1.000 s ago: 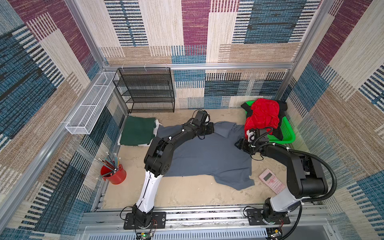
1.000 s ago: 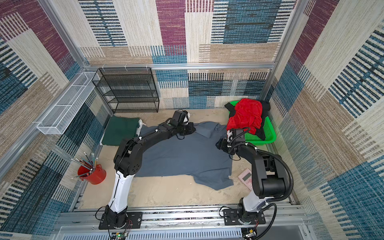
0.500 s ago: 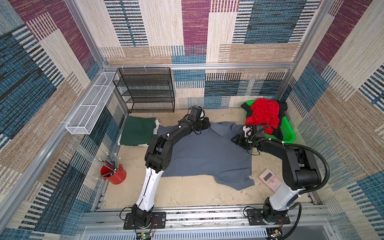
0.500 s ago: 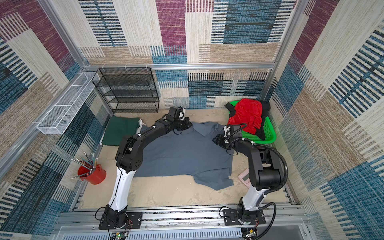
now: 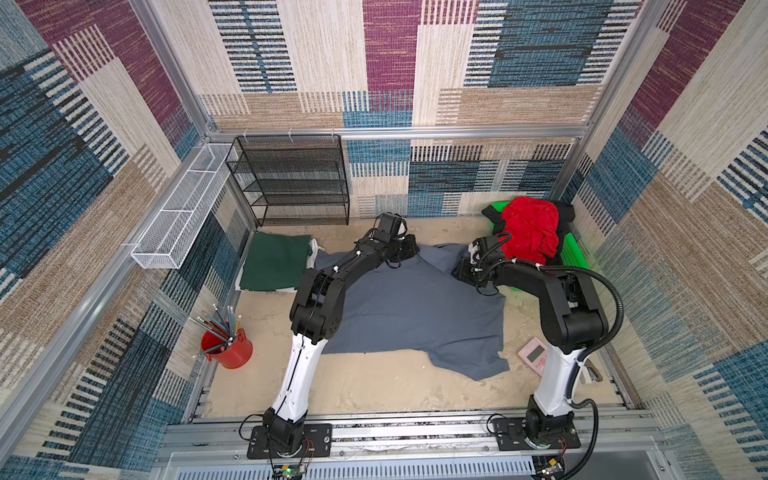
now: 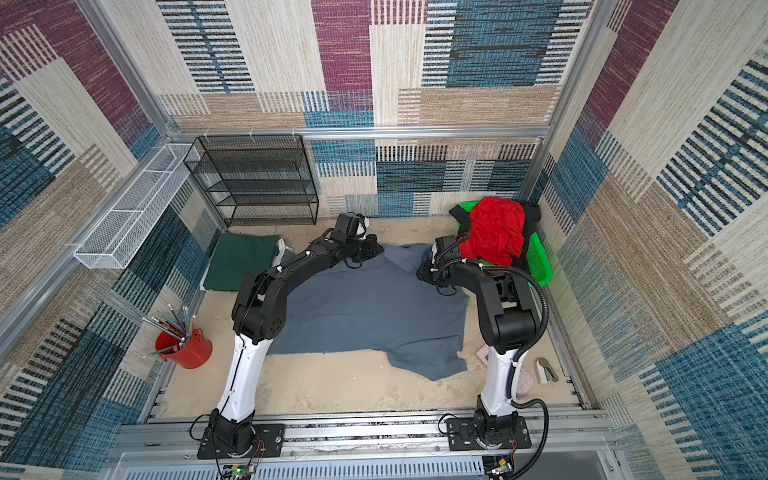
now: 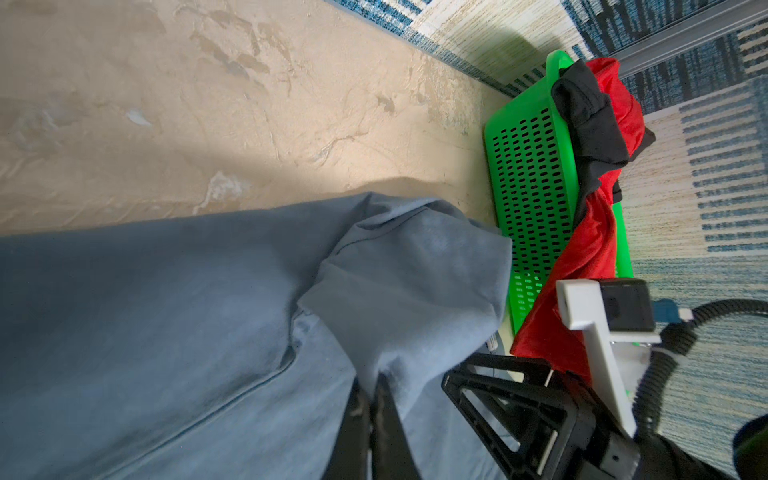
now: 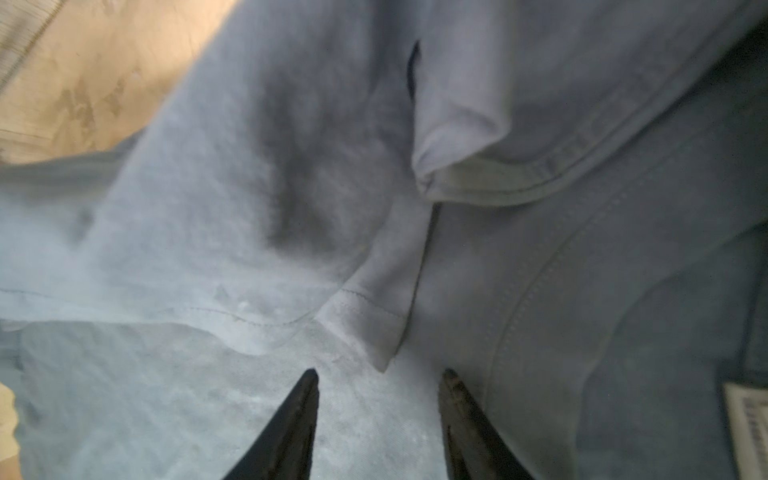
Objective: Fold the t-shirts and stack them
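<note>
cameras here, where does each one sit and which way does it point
Both top views: high above the front, looking down on the slate grey t-shirt, left arm and right arm.
Left wrist: behind the left gripper, shut on that shirt, facing the green basket.
Right wrist: behind the open right gripper, close over the cloth.
Shared: every view shows the slate grey t-shirt.

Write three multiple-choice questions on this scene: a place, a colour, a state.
1. The dark green t-shirt lies: A. folded, at the table's far left; B. at the near right corner; C. mid-table.
2. The t-shirt on top in the green basket is: A. white; B. blue; C. red.
3. The fingers of the right gripper are: A. shut on cloth; B. apart, over the slate grey t-shirt; C. hidden.
Answers: A, it lies folded there; C, the red t-shirt tops the pile; B, a gap shows between them.
</note>
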{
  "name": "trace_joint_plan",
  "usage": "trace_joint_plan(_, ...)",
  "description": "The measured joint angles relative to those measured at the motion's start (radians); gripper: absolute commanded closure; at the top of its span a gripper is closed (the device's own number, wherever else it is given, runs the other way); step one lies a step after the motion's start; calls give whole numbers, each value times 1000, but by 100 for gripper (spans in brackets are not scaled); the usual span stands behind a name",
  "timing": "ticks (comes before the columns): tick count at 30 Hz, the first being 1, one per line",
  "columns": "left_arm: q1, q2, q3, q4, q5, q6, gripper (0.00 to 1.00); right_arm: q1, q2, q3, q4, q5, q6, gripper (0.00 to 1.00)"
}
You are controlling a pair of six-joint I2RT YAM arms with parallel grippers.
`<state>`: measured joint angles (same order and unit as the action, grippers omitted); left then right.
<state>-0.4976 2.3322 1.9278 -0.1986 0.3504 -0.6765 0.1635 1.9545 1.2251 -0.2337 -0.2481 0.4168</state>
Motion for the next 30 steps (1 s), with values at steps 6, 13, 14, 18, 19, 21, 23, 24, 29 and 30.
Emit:
trace_joint_plan(6,5,1,0,1,16,-3,100,5,38,44,-14,23,-5,54)
trace_joint_plan(13,8,13,0,8,23,-8,100,19,70,87,-18,43,-10,58)
trace_joint_plan(14,10,13,0,8,23,-8,100,26,74,95,-25,52,-10,59)
trace_joint_plan(18,13,16,0,17,23,-12,100,42,80,122,-68,92,-18,59)
trace_joint_plan(19,13,17,-1,20,23,-13,100,45,79,123,-76,101,-18,59)
trace_joint_plan(21,14,17,-1,26,23,-17,100,48,74,124,-89,113,-23,59)
trace_joint_plan(23,14,17,-1,31,24,-20,100,51,66,124,-110,128,-23,59)
trace_joint_plan(24,16,17,-1,31,25,-24,100,51,64,126,-119,129,-23,59)
trace_joint_plan(29,16,17,-2,35,31,-29,100,51,56,142,-142,153,-26,63)
trace_joint_plan(30,18,17,-4,39,33,-30,100,51,54,143,-142,153,-26,63)
